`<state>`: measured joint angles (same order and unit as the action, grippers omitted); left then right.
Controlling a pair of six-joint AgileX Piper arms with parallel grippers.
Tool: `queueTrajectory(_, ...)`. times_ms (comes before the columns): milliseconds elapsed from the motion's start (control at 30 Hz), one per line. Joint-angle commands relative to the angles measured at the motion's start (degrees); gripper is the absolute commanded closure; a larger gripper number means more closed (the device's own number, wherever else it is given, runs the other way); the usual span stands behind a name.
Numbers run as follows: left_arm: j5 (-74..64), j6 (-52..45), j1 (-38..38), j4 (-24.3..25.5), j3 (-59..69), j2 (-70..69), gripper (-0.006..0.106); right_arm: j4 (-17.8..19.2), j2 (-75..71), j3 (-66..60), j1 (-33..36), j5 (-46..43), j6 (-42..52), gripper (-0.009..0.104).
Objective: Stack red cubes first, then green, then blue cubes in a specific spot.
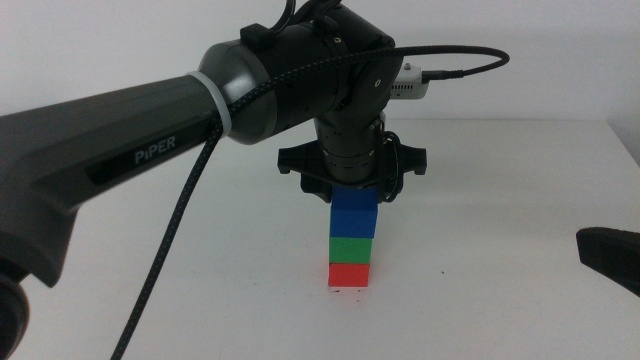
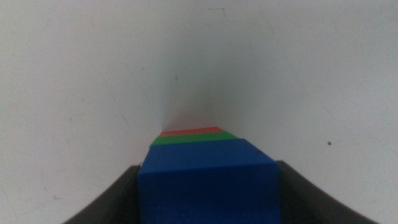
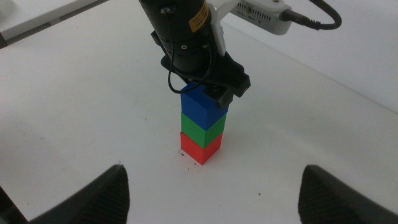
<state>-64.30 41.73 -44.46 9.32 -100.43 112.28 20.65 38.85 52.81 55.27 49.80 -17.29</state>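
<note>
Open worktop all round one stack

The white worktop [image 1: 500,300] lies bare around the tower of small matte red cube [image 1: 349,274], green cube [image 1: 353,248] and blue cube [image 1: 356,217]. From above, the left claw [image 1: 354,190] blocks it, jaws against the blue cube's sides; the right claw [image 3: 211,193] waits well apart, spread wide.

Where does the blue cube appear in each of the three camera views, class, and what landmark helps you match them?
Middle view: blue cube at centre, top of the stack, under the left gripper.
Left wrist view: it fills the bottom centre between the dark jaws.
Right wrist view: centre, slightly above the middle.
Shared landmark: the green cube directly beneath it, above the red cube.
</note>
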Motion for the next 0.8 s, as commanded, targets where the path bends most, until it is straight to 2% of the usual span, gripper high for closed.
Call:
queueTrajectory(0, 0.47, 0.25, 0.00, 0.37, -0.32, -0.39, 0.033, 0.35, -0.27, -0.01, 0.08, -0.55, 0.46, 0.002)
queueTrajectory(100, 0.61, 0.13, 0.00, 1.08, -0.32, -0.39, 0.014, 0.35, -0.27, -0.01, 0.08, -0.55, 0.46, 0.002)
queueTrajectory(167, 0.61, 0.13, 0.00, 1.80, -0.32, -0.39, 0.007, 0.35, -0.27, -0.01, 0.08, -0.55, 0.46, 0.002)
queueTrajectory(267, 0.46, 0.13, 0.00, 1.81, -0.89, -0.83, 0.007, 0.35, -0.27, -0.01, 0.08, -0.55, 0.46, 0.002)
queueTrajectory(467, -4.16, -8.88, 0.00, 0.05, -5.71, -7.45, 0.007, 0.35, -0.27, -0.01, 0.08, -0.55, 0.46, 0.002)
queueTrajectory(533, -5.66, -10.08, 0.00, 1.48, -6.85, -11.13, 0.007, 0.35, -0.27, -0.01, 0.08, -0.55, 0.46, 0.002)
queueTrajectory(633, -5.66, -13.10, 0.30, 7.28, -6.86, -16.79, 0.007, 0.35, -0.27, -0.01, 0.08, -0.55, 0.46, 0.002)
queueTrajectory(700, -5.66, -17.42, 1.73, 8.22, -5.76, -20.25, 0.007, 0.35, -0.27, -0.01, 0.08, -0.55, 0.46, 0.002)
queueTrajectory(767, -5.66, -22.60, 4.49, 6.75, -4.08, -23.96, 0.007, 0.35, -0.27, -0.01, 0.08, -0.55, 0.46, 0.002)
